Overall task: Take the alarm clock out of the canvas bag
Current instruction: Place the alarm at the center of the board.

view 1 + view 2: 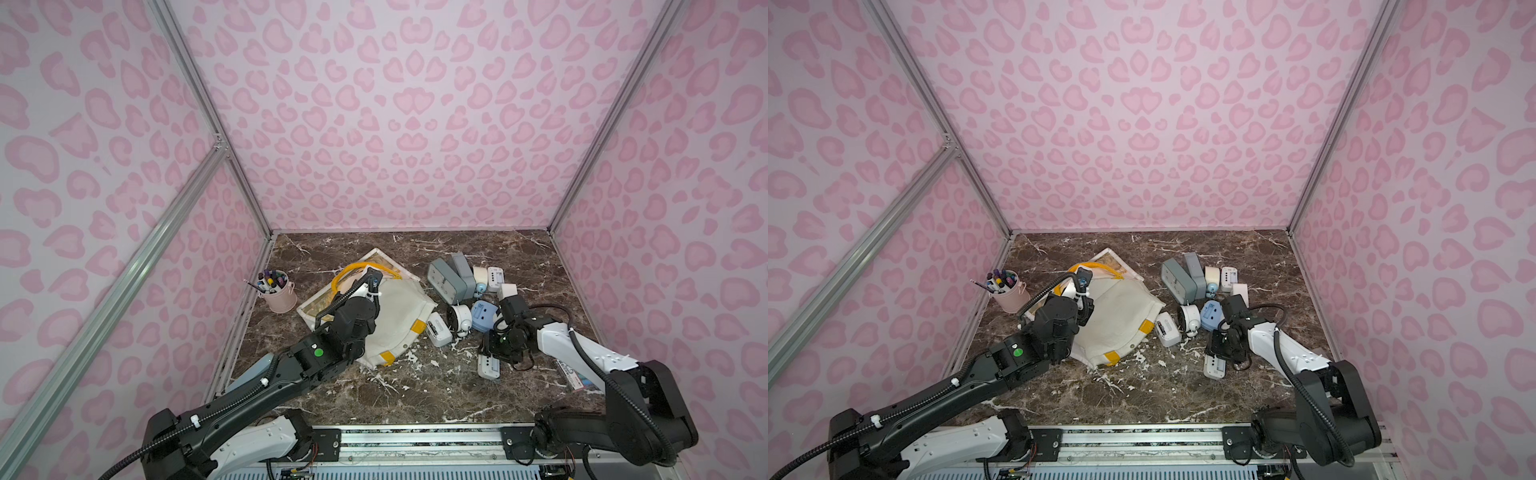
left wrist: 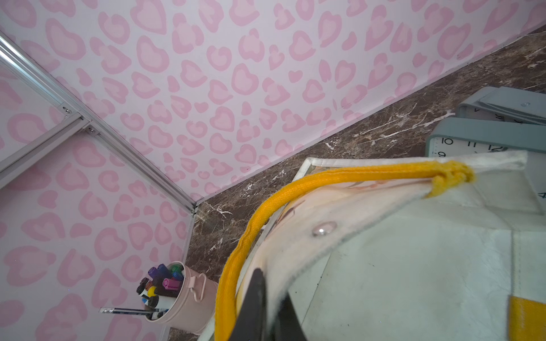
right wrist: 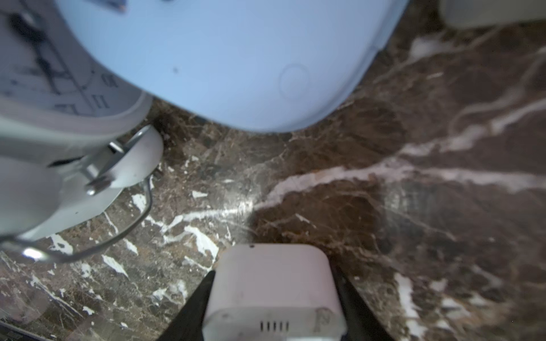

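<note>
The off-white canvas bag (image 1: 399, 320) (image 1: 1117, 316) lies slumped on the marble table, left of centre, with its yellow handle (image 2: 295, 189) looping toward the back. My left gripper (image 1: 371, 278) (image 2: 271, 283) is shut on the bag's rim beside that handle and holds the cloth edge up. My right gripper (image 1: 508, 292) (image 3: 273, 270) is shut on a small white boxy alarm clock (image 3: 274, 289) (image 1: 1239, 291), outside the bag, at the right of the clock cluster. The inside of the bag is hidden.
Several clocks lie right of the bag: two grey ones (image 1: 446, 280), a white twin-bell clock (image 1: 459, 318), a blue one (image 1: 484, 316), a white box (image 1: 438, 329). The white clock (image 1: 488, 365) under my right wrist is the one my right gripper holds. A pink pen bucket (image 1: 280, 295) stands at the left wall.
</note>
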Controlling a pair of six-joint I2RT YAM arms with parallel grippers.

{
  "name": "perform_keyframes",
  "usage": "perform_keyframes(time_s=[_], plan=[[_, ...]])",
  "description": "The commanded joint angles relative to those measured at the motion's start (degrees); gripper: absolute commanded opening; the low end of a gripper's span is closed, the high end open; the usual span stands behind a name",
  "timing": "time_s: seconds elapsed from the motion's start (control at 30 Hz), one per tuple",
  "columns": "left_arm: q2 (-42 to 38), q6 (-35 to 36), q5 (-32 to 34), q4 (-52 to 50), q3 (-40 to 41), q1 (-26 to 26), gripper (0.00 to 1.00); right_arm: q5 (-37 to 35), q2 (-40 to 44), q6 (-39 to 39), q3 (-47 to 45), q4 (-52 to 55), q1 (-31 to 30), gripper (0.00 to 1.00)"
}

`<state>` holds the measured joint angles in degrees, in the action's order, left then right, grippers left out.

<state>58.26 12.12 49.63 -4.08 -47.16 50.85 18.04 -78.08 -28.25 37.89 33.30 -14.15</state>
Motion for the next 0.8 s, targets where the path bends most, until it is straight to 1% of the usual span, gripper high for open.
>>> perform_keyframes(time_s=[0.0, 0.07, 0.1, 0.2, 0.27, 0.3, 0.37, 0.43, 0.57, 0.67, 0.77], plan=[[-0.1, 0.4, -1.1, 5.0, -0.6, 0.0, 0.03, -1.9, -1.7, 0.6, -0.3, -2.5, 0.1, 0.55], [0.0, 0.4, -1.5, 5.2, -0.9, 0.0, 0.03, -2.7, -0.9, 0.5, 0.2, -2.2, 0.1, 0.67], [0.0, 0.3, -1.8, 5.1, -1.0, 0.0, 0.03, -2.9, 0.1, 0.2, 0.4, -1.8, 0.1, 0.7], [-0.2, -0.4, -2.1, 5.1, -1.4, 0.0, 0.03, -3.8, 5.0, -0.5, 1.6, 0.4, 0.1, 0.74], [-0.5, -1.2, -2.1, 4.7, -1.9, 0.0, 0.03, -4.6, 8.9, -1.3, 2.8, 2.4, 0.1, 0.79], [-0.7, -1.7, -2.2, 4.6, -2.0, 0.0, 0.03, -4.4, 10.5, -1.7, 3.4, 3.3, 0.0, 0.79], [-1.4, -2.5, -2.7, 4.1, -2.5, 0.1, 0.03, -2.1, 13.6, -2.7, 4.2, 3.9, -0.2, 0.79], [-2.0, -3.5, -3.1, 3.7, -3.0, 0.2, 0.03, 0.9, 16.0, -4.9, 3.9, 2.5, -1.6, 0.78], [-3.6, -3.3, -5.0, 4.5, -3.0, 0.2, 0.03, 3.7, 17.8, -10.9, 2.6, -3.2, -10.6, 0.74], [-4.2, -2.7, -5.6, 4.2, -2.9, 0.2, 0.03, 2.0, 18.1, -15.2, 0.8, -10.4, -18.5, 0.72], [-5.6, -2.6, -6.2, 4.7, -2.4, 0.2, 0.03, 0.2, 17.5, -18.3, -0.8, -16.2, -23.4, 0.72]])
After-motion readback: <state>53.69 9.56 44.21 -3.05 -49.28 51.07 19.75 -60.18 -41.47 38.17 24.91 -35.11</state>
